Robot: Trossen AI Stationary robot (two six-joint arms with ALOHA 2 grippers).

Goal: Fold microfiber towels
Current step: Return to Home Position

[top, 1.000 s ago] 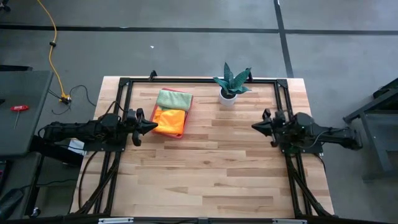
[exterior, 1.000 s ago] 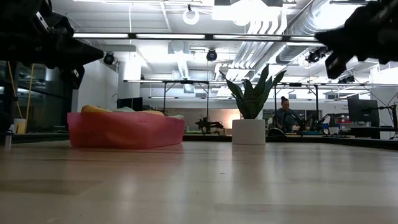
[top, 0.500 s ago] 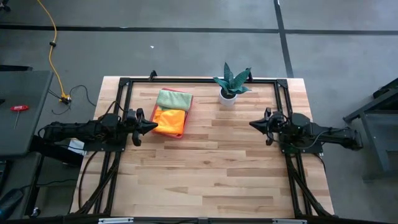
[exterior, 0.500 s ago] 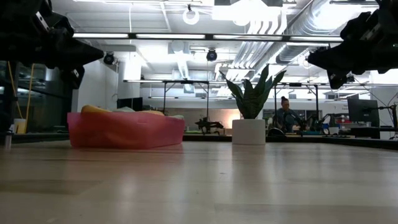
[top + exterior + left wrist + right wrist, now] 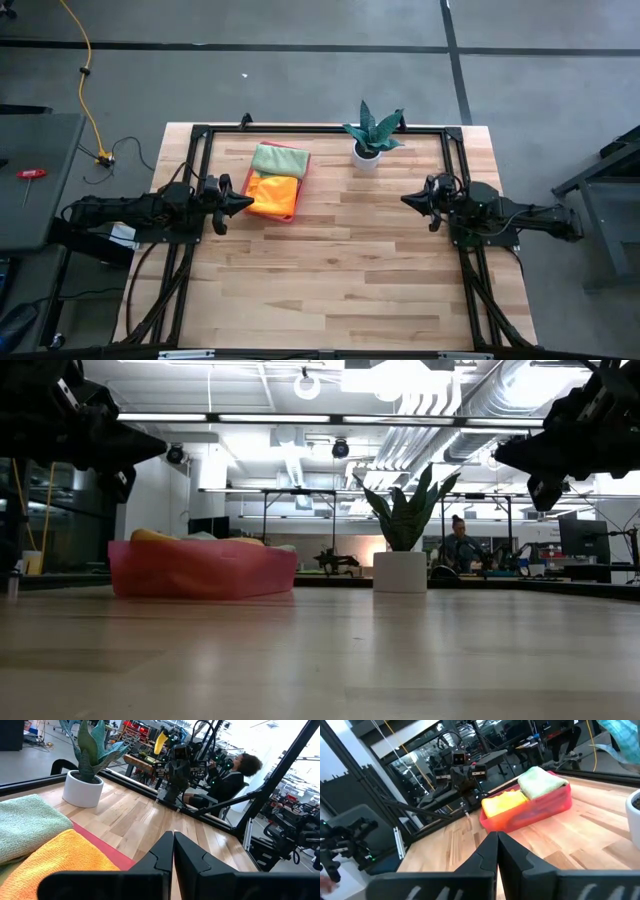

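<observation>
A pink tray point(image 5: 297, 200) stands at the table's far left, its base on the wood. A folded orange towel point(image 5: 273, 195) and a folded light green towel point(image 5: 279, 159) lie in it. The other towels are hidden. The tray also shows in the low view point(image 5: 200, 568) and in the right wrist view point(image 5: 535, 810). My left gripper point(image 5: 250, 203) is shut and empty, in the air beside the tray's left side. My right gripper point(image 5: 405, 200) is shut and empty, in the air at the table's right.
A potted plant point(image 5: 371, 135) in a white pot stands at the far edge, right of the tray. A black frame point(image 5: 320, 128) runs along the table's edges. A person point(image 5: 235, 770) sits beyond the table's right side.
My right gripper has gone a little toward the table's left edge and has come down a bit. The left arm and the towels have kept still.
</observation>
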